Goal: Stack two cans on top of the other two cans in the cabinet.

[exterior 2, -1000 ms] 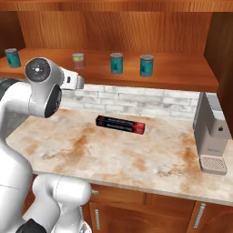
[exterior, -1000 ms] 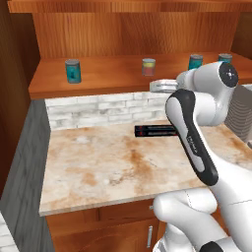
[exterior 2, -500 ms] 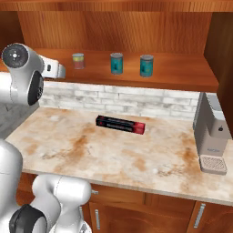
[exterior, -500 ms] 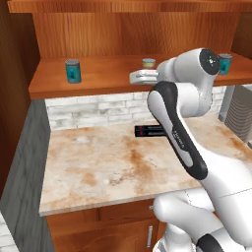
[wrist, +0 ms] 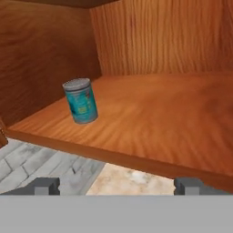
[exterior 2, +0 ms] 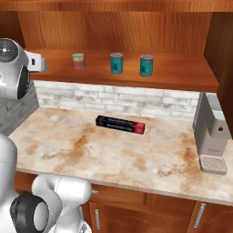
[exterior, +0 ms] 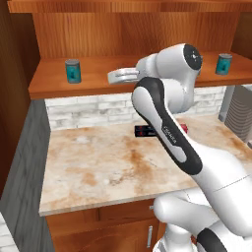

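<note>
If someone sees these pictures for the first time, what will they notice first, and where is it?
The big white arm stands out, raised to the wooden cabinet shelf, its open gripper facing a lone teal can near the shelf's left end. Further right on the shelf stand a yellow and red can and two teal cans. A long black-and-red box lies on the counter below.

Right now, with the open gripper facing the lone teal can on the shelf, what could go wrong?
1. The left can stands alone near the shelf corner; a fast or off-centre approach by the gripper could tip it or push it against the wall.
2. The fingertips sit about level with the shelf's front edge, so advancing without rising may strike it.
3. The target cans stand far along the shelf; a long carry risks knocking one over.
</note>
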